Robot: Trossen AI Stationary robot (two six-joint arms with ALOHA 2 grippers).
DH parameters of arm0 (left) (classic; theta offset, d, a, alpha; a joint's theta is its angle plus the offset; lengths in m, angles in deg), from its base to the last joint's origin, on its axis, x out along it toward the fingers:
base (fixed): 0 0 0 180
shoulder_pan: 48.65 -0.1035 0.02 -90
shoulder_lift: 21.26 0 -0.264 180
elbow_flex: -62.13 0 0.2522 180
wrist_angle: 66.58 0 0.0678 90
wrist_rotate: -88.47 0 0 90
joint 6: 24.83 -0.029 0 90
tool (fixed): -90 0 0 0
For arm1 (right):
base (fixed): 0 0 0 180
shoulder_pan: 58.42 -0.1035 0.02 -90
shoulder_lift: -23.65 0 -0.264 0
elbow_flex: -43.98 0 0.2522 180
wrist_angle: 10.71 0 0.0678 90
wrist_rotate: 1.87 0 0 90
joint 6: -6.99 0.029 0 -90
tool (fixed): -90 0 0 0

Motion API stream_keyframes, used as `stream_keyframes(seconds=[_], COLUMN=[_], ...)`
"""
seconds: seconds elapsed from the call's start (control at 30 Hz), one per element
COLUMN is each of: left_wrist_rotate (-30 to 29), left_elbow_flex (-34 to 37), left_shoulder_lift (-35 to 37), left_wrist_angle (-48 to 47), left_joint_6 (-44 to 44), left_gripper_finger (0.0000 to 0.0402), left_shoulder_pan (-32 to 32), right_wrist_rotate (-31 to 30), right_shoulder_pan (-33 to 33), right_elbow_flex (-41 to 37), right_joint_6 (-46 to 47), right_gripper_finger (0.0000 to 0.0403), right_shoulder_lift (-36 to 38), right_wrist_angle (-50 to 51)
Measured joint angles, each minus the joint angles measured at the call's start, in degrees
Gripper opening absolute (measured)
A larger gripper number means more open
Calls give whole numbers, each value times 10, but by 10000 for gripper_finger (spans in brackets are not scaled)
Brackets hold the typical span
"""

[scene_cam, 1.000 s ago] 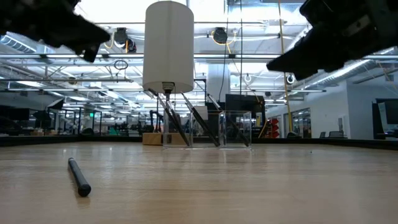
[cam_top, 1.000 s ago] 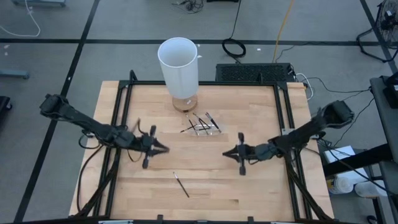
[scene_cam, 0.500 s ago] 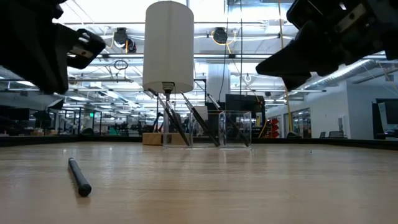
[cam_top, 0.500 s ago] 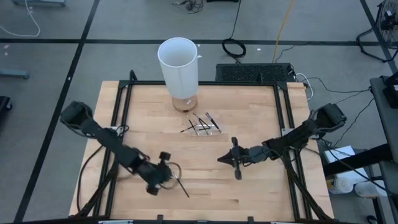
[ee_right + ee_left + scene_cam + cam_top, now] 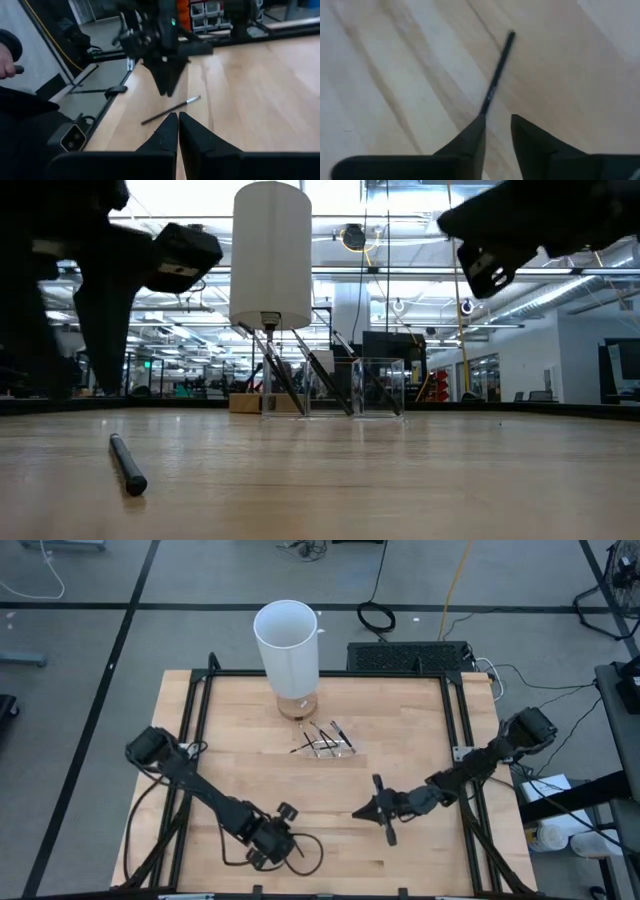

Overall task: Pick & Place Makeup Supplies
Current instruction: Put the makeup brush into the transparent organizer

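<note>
Near the desk's front edge, high view: left pincer sits over the lone makeup stick, mostly hiding it. Right pincer hovers just right of centre. The other sticks lie in the clear tray by the white cylinder, toward the back edge.

Low view: stick lies flat on the desk, nothing gripping it; left arm is a dark mass above it.

Left wrist view: fingers part open, nothing between them. Stick lies ahead, its near end beneath one fingertip, off the gap's centreline.

Right wrist view: own fingers pressed together, empty; left pincer stands just above the stick.

Risk: stick is off-centre to the gap, so closing now probably nudges or rolls it instead of pinching. It's thin and flat on wood, so tips may skate over it.

Versus a second ago: left arm has swung from mid-desk to the front and widened its gap; right arm has shifted slightly forward. Stick hasn't moved.
</note>
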Motion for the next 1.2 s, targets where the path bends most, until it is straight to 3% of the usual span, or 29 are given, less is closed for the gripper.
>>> stream_keyframes(seconds=[0.27, 0.73, 1.2], left_wrist_rotate=[-13, -4, 36], left_elbow_flex=[0, -1, 0], left_shoulder_lift=[-19, -64, -66], left_wrist_angle=[-14, 53, 111], left_joint_6=[-38, -73, 29], left_gripper_finger=[161, 163, 93], left_shoulder_pan=[-11, -63, -118], right_wrist_rotate=[-38, -40, -39], right_shoulder_pan=[-19, -19, -17], right_elbow_flex=[15, 15, 15], right_joint_6=[-5, -5, -9], right_gripper_finger=[0, 0, 0], right_shoulder_lift=[0, 0, 0], right_wrist_angle=[23, 57, 58])
